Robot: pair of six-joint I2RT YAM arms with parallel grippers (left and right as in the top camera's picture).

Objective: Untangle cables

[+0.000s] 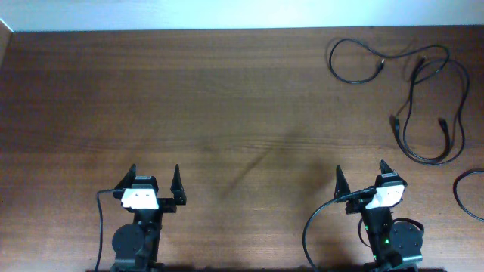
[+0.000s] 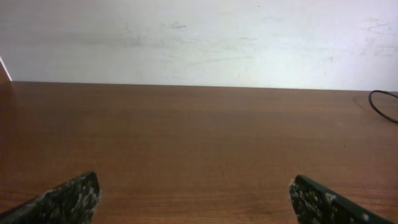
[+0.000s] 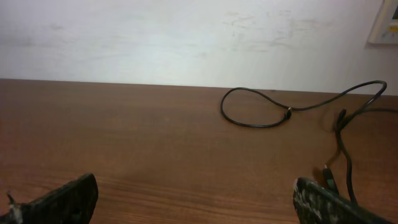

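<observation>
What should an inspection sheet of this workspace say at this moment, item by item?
Surface: brown wooden table, grain visible.
Job's things: thin black cables lie looped across one another at the far right. Another thin cord loops in at the right edge, its ends out of view.
Clutter: nothing seen.
Grippers: left gripper and right gripper are both open and hold nothing. They are at the near side, apart from the cables.
Cables: thicker arm cords hang beside both arms.
Surroundings: pale wall behind the table; a pale wall fitting at the right.
</observation>
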